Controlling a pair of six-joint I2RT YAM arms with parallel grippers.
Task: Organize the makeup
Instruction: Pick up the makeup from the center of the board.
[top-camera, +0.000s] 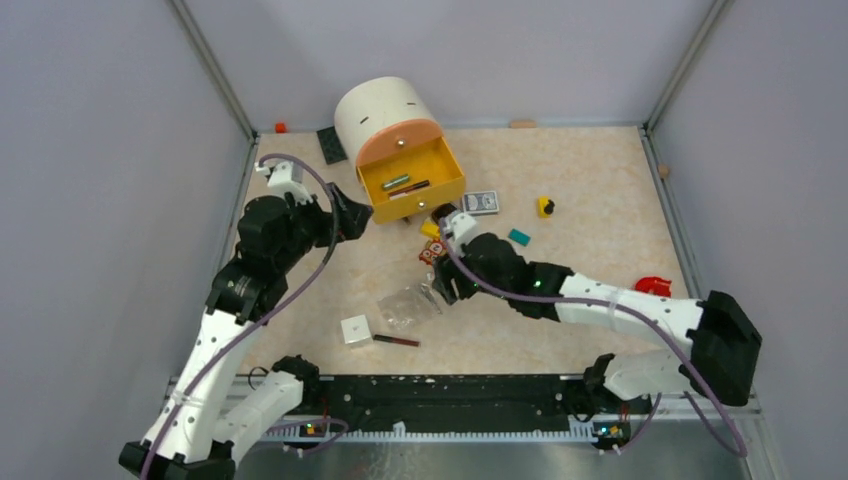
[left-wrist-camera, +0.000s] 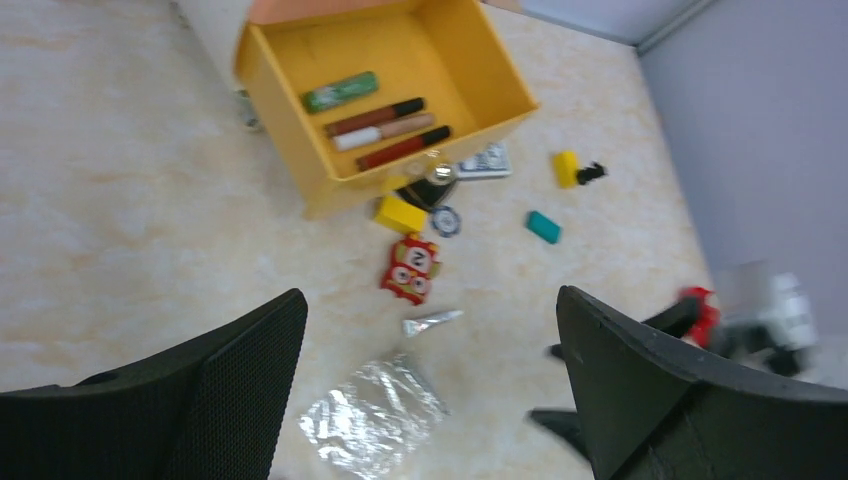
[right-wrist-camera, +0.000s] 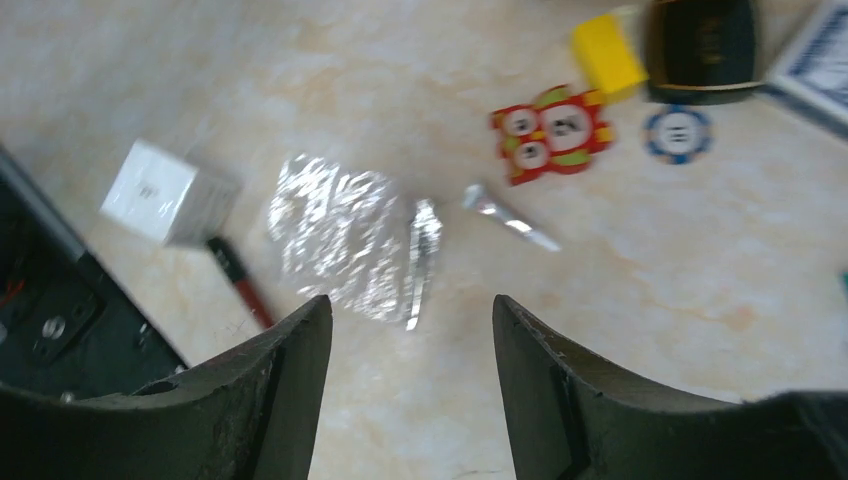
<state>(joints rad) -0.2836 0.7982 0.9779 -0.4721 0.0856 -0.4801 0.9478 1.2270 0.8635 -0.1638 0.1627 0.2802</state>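
Clearly the sorting is partway done: the yellow drawer stands pulled out of its round white cabinet, and a green tube and three pencil-like sticks lie side by side inside it. Other makeup is not yet put away. The clear pouch lies crumpled on the surface, with a small silver tool just beside it. A dark-red pencil rests against a white box. The black compact sits near the drawer's front, between a yellow block and a deck of cards.

The right gripper hangs by the pouch's far right corner, jaws released and parted with nothing between them. The left gripper hovers beside the drawer's left side, jaws spread wide and empty.

The step in hand looks like a reach for the pouch or the silver tool; which of the two I cannot tell. Next, the right arm needs to come down with its jaws astride the chosen piece. The pouch looks thin and slippery, so a raised fold would give the better pinch. The tool lies flat and narrow, so the jaws should close across its width. Either piece then needs carrying to the open drawer.
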